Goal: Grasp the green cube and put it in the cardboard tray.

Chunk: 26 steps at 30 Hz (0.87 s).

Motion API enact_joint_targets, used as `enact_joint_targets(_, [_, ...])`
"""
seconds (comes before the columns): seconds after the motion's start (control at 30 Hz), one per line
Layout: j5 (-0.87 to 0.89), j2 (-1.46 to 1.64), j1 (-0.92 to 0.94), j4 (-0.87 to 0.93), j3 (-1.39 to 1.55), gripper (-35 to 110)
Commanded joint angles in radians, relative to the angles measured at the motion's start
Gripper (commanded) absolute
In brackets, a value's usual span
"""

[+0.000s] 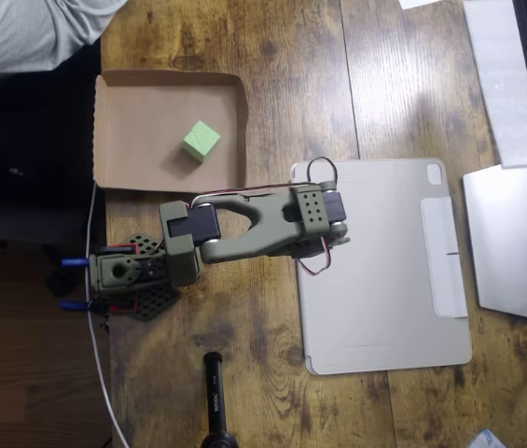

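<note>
Cube work looks finished: the small lime-green foam cube [201, 140] sits inside the shallow brown cardboard tray [132, 168]. I cannot tell whether my gripper is spread or closed, so I should keep clear of the tray.

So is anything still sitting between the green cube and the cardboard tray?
Nothing is in the way: the green cube already lies inside the cardboard tray, toward its right side, apart from the rims. The olive arm is folded over the table below the tray, and its gripper's fingers can't be made out.
</note>
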Motion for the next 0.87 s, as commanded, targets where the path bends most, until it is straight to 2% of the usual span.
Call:
enact_joint_targets(0.0, [0.009,0.020,0.020,0.011,0.005,0])
enact_joint_targets(0.83, [0.008,0.015,0.018,0.011,0.005,0])
